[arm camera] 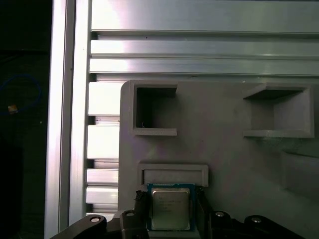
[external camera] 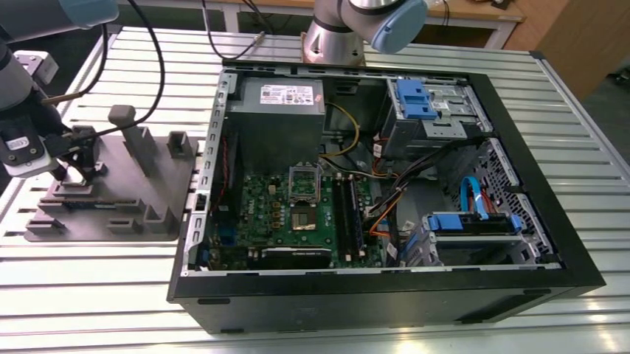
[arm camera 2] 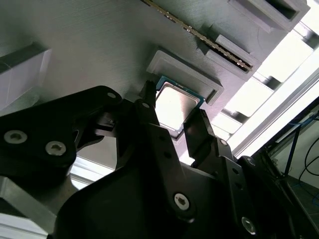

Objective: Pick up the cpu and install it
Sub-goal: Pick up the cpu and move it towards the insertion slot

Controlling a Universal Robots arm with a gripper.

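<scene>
Gripper (arm camera: 170,196) low over grey tray (arm camera: 224,154), jaws closed on cpu, one each side; cpu flat in shallow pocket on tray. Keep jaws square to chip edges, centred; squeeze gently, or chip likely tips against pocket wall

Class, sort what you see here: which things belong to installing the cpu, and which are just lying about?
Belongs to the job:
cpu, lying in the grey tray
gripper, around the cpu
motherboard, inside the open case

Just lying about:
power supply
blue drive bracket
blue cable
</scene>
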